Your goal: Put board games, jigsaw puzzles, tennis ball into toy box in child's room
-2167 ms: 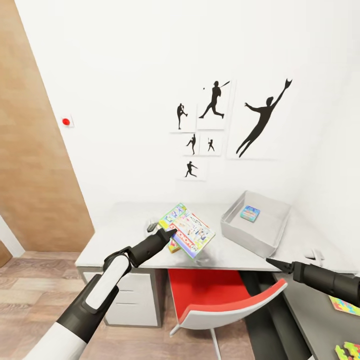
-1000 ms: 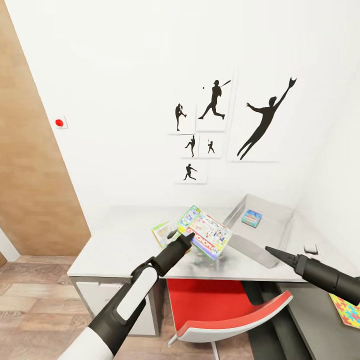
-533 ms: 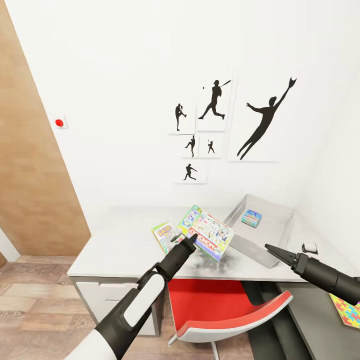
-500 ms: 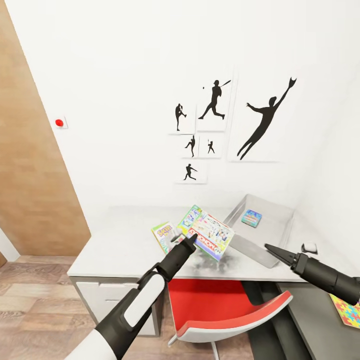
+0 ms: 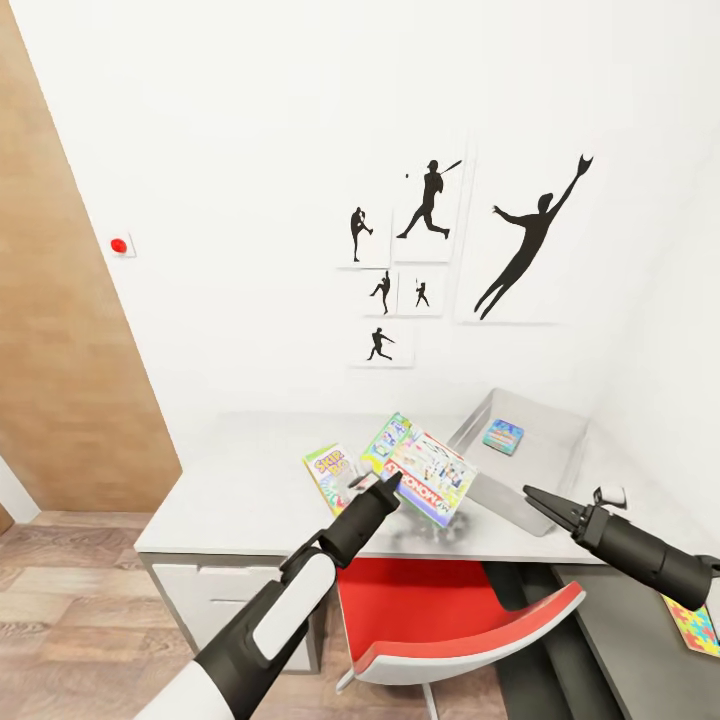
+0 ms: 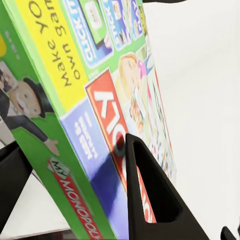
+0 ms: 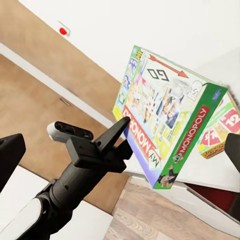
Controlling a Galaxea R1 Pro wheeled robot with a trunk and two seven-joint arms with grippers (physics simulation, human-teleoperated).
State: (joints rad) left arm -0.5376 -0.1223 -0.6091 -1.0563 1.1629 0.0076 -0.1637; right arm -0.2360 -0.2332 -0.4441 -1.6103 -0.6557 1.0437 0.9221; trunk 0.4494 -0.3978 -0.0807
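Note:
My left gripper [image 5: 392,484] is shut on the lower edge of the MONOPOLY board game [image 5: 432,476], which hangs tilted above the table [image 5: 245,480], just left of the toy box [image 5: 548,452]. In the left wrist view the box [image 6: 85,110] sits clamped between both fingers [image 6: 150,200]. The SKIP-BO game [image 5: 327,472] lies flat on the table behind my left gripper. A small blue game [image 5: 503,436] lies inside the toy box. My right gripper [image 5: 530,494] hovers open at the toy box's near corner, holding nothing. A jigsaw puzzle [image 5: 692,625] lies on the lower dark desk.
A red chair [image 5: 450,610] is tucked under the table in front of me. A small white object [image 5: 610,495] sits on the table behind my right arm. A wooden door [image 5: 60,350] stands at the left, and white walls close in behind and to the right.
My left gripper has carried the MONOPOLY box rightward toward the toy box, uncovering the SKIP-BO game on the table. The right gripper has drifted slightly left.

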